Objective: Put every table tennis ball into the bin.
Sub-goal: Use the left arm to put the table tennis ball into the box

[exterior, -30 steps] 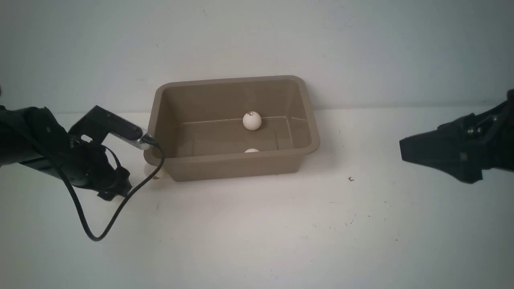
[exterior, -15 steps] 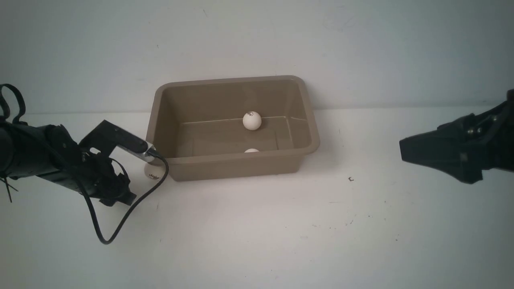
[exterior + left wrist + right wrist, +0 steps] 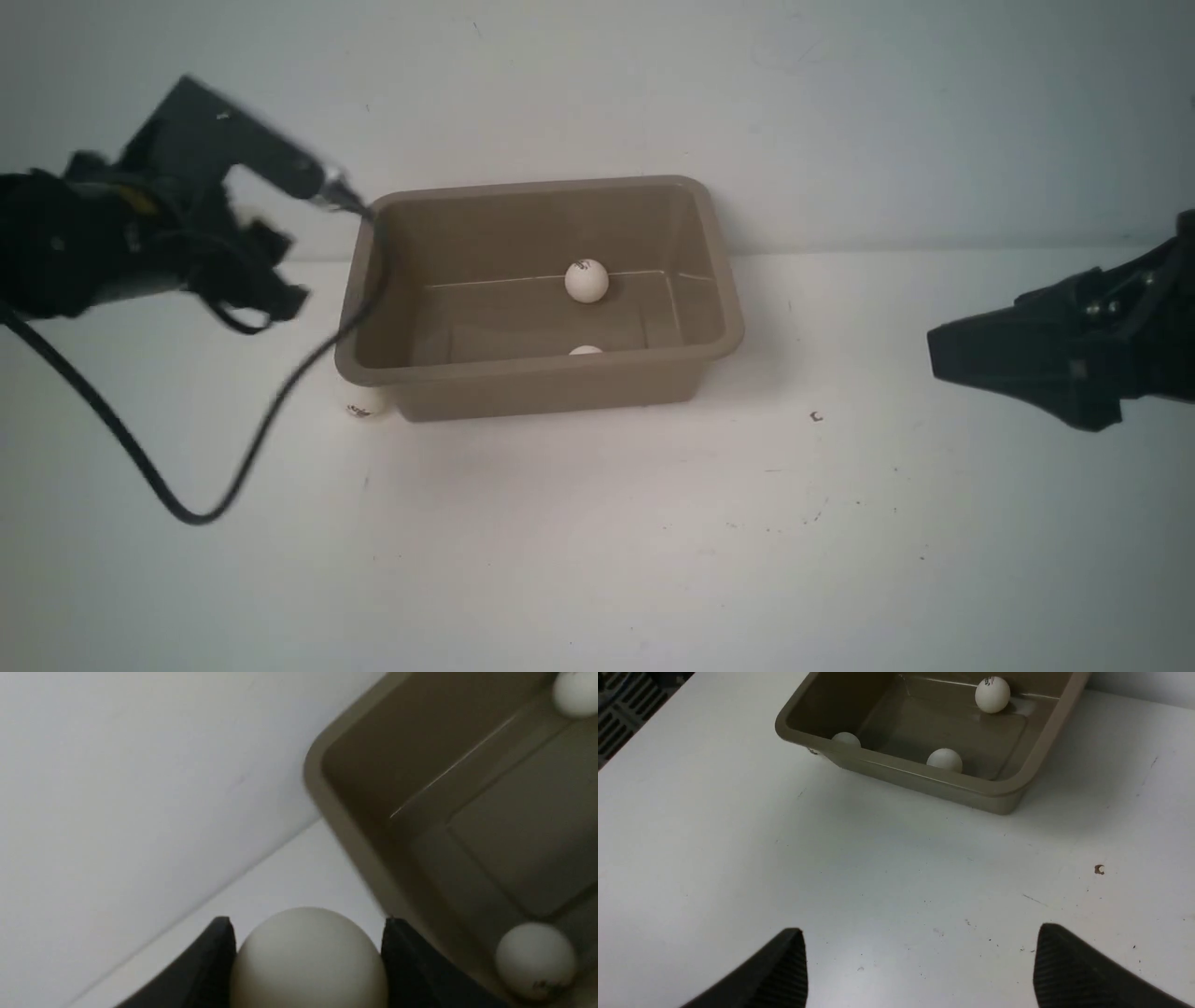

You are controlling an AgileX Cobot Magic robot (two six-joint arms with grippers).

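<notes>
Clamping a table tennis ball (image 3: 308, 966) in the left gripper (image 3: 307, 921), high beside the bin (image 3: 724, 308); holding the right gripper (image 3: 920, 931) higher, spread wide.

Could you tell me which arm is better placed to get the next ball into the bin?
Left. The left gripper is shut on a table tennis ball and raised beside the left rim of the bin. The right gripper, jaws open and empty, sits off to its right.

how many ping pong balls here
5. The held ball sits in the left gripper. In the bin: the far ball, the near ball and the corner ball. The outside ball lies by the bin's near left corner. Others may be hidden.
</notes>
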